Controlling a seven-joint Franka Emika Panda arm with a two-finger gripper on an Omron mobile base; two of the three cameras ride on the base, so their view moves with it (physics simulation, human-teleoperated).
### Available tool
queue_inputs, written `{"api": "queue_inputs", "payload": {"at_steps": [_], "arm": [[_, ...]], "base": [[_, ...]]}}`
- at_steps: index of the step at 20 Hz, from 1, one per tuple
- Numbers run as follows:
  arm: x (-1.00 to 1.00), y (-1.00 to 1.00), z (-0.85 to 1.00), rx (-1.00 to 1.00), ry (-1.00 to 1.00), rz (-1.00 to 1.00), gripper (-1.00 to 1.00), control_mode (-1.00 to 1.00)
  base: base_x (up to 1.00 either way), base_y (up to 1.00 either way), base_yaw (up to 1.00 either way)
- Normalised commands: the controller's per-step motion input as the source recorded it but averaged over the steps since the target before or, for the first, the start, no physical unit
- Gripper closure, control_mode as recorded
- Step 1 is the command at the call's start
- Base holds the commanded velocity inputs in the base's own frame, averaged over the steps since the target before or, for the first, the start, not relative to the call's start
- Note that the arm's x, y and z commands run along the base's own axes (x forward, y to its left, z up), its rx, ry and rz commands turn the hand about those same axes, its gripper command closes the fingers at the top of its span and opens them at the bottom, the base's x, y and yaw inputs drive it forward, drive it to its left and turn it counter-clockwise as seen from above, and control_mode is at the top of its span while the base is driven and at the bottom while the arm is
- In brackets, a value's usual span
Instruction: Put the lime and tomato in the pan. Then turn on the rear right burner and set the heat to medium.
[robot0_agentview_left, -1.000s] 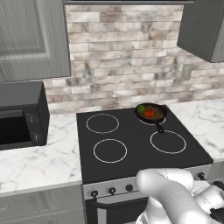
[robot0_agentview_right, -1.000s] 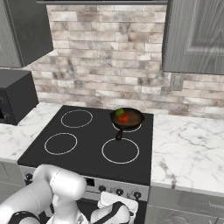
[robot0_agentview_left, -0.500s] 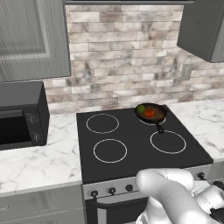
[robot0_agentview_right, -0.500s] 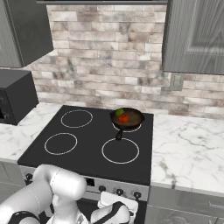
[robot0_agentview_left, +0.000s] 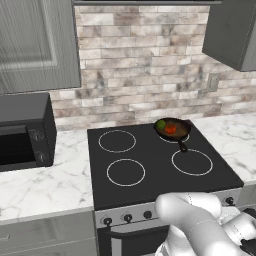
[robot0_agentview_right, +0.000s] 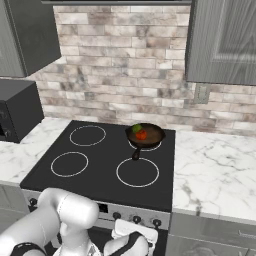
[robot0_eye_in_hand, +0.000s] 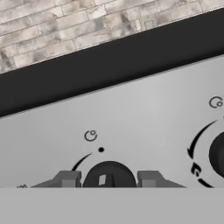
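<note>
The pan sits right of centre in the left base view, on the rear right burner of the black cooktop, its short black handle pointing toward the lower right of the frame. Inside it lie the lime, at the pan's left edge, and the tomato, just beside the lime nearer the pan's middle. In the right base view the same pan appears slightly right of and below centre, with the lime at its upper left and the tomato touching or almost touching it.

In the hand view the pincer is low in the frame, pressed up close to the stove's grey control panel. Its two fingertips stand spread on either side of a dark round knob at the bottom centre; whether they touch the knob I cannot tell. A second knob shows at the right edge.

A dark microwave stands on the marble bench at the left of the left base view.
</note>
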Motion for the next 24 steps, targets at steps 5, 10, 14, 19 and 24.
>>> {"api": "queue_inputs", "payload": {"at_steps": [5,10,14,19,24], "arm": [[-0.02,0.00,-0.16,-0.14,-0.07,0.00,1.00,-1.00],[0.00,0.00,-0.14,-0.22,-0.03,0.00,1.00,-1.00],[0.00,-0.01,-0.09,-0.23,0.00,0.00,1.00,-1.00],[0.00,0.00,-0.14,-0.23,0.00,-0.02,1.00,-1.00],[0.00,0.00,-0.24,-0.23,0.00,-0.09,1.00,-1.00]], "base": [[0.00,0.00,0.00],[0.00,0.00,0.00],[0.00,0.00,0.00],[0.00,0.00,0.00],[0.00,0.00,0.00]]}}
